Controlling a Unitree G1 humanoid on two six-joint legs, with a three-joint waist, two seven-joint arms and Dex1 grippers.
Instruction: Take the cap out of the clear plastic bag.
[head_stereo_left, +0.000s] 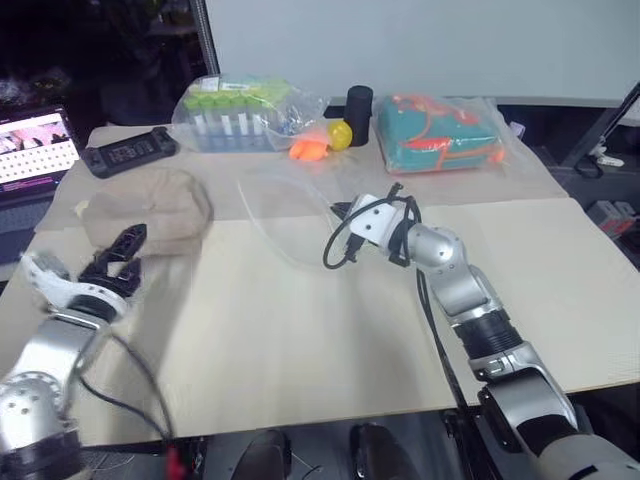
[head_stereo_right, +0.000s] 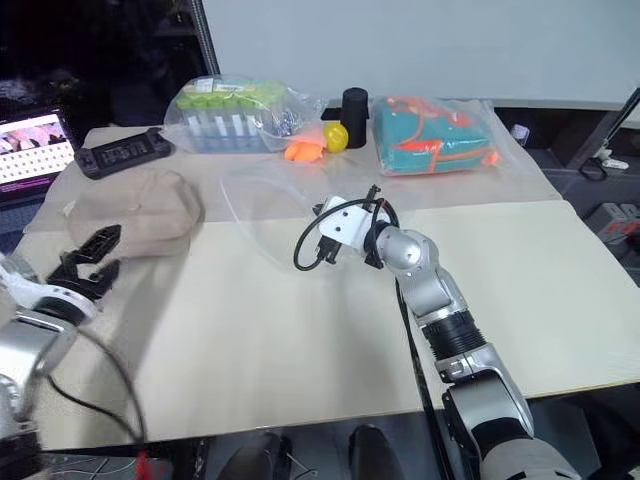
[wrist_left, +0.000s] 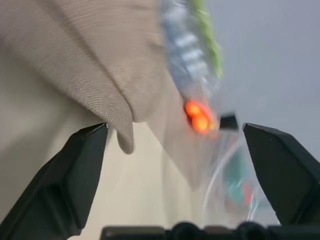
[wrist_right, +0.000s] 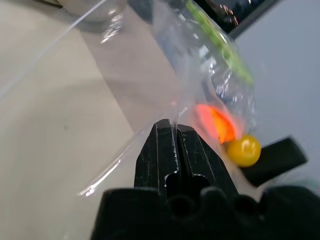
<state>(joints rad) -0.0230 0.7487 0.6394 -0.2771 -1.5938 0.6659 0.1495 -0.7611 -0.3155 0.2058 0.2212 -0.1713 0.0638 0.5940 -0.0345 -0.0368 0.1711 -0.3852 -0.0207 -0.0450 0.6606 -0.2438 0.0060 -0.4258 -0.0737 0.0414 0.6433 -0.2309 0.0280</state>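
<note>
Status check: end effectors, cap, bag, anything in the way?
Left end effector open, just short of the cap. Right end effector shut on the clear plastic bag. Cap on the table, outside the bag. Nothing between them.

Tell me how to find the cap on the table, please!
Look at the big pale table and go to its left side, in front of the black controller. The cap is the soft, lumpy tan cloth mound lying there, beside the open left gripper. Its neighbours are shiny plastic bags or brightly coloured; only it is plain beige fabric.
</note>
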